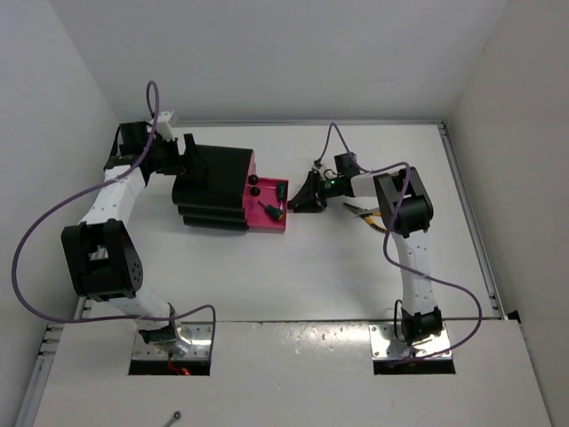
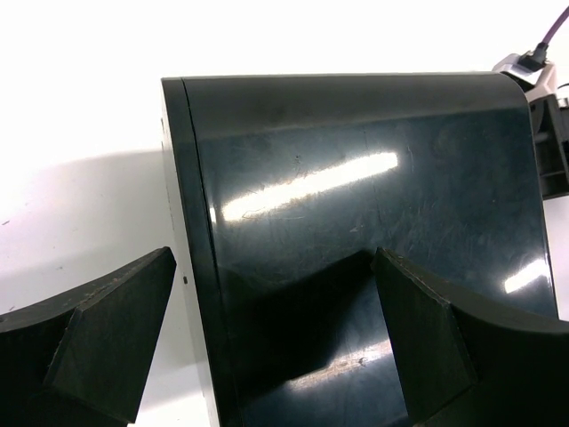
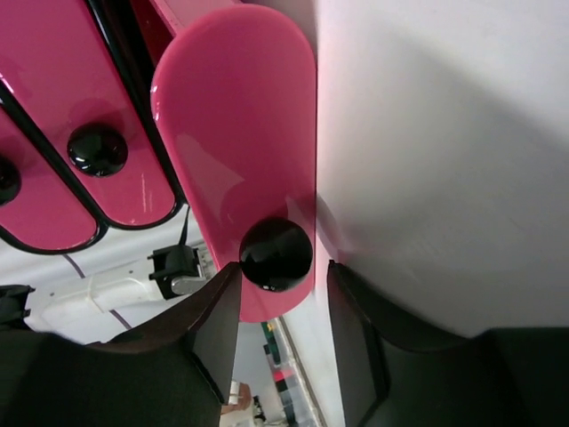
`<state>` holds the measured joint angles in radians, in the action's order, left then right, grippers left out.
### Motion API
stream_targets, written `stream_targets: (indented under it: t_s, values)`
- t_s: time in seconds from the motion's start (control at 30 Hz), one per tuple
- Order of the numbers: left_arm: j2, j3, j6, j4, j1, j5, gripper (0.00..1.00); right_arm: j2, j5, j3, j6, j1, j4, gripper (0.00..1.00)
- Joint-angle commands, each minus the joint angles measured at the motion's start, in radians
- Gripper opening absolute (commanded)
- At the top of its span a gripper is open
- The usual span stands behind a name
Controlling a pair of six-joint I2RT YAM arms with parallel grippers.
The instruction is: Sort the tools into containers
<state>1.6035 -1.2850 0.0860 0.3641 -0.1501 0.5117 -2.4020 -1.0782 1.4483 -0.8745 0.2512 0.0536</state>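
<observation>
Straddling the round black knob (image 3: pixel 276 253) of the pulled-out pink drawer (image 1: pixel 265 224), the right pincer (image 1: pixel 304 196) is seen released: its jaws stand apart on either side of the knob, a gap shows at one side, and nothing is grasped. The drawer juts toward 3 o'clock from the black cabinet (image 1: pixel 213 182), and the green-handled screwdriver (image 1: pixel 281 189) is seen lying inside it, so this tool is judged sorted. The yellow-handled pliers (image 1: pixel 360 212) are found on the counter (image 1: pixel 338 267) at 3 o'clock of that pincer, beneath the right arm. At the cabinet's 10 o'clock corner the left pincer (image 2: pixel 276 258) is spread wide, one finger over the glossy panel and one off its edge, probably so that the cabinet is steadied while the drawer is worked.
</observation>
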Motion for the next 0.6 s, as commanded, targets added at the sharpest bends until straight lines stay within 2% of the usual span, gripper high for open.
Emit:
stream_targets:
  t_s: [0.0,0.3,0.57]
  values:
    - [0.052,0.039,-0.055,0.098,0.015,-0.081,1.00,-0.020,-0.025,0.037,-0.032,0.017,0.051,0.43]
    - [0.061,0.049,-0.055,0.098,0.024,-0.081,1.00,-0.029,-0.046,0.057,-0.104,0.062,0.160,0.34]
    - [0.070,0.049,-0.055,0.098,0.044,-0.081,1.00,-0.039,-0.046,0.099,-0.156,0.105,0.209,0.34]
